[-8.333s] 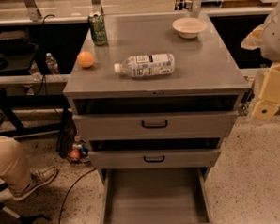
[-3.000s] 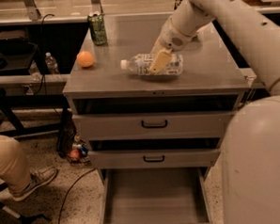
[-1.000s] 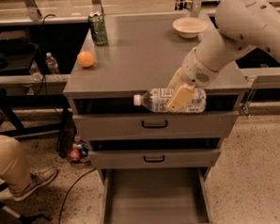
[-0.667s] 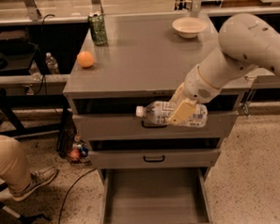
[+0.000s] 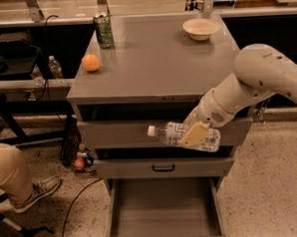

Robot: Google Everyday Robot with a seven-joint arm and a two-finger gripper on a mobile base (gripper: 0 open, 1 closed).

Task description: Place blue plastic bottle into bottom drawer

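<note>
The blue plastic bottle (image 5: 178, 134), clear with a white cap pointing left, lies sideways in my gripper (image 5: 193, 135). The gripper is shut on the bottle's middle and holds it in the air in front of the cabinet's upper drawer front. The bottom drawer (image 5: 163, 215) is pulled open below, a wide grey box with a bare floor. The bottle hangs above the drawer's back part, well clear of it. My white arm (image 5: 256, 82) reaches in from the right.
On the grey cabinet top (image 5: 160, 60) stand a green can (image 5: 103, 30), an orange (image 5: 90, 62) and a white bowl (image 5: 200, 28). A person's leg and shoe (image 5: 22, 182) are at the left. Small bottles (image 5: 55, 68) and cables lie left of the cabinet.
The gripper took the bottle off the cabinet top, carried it over the front edge and has lowered it in front of the drawers.
</note>
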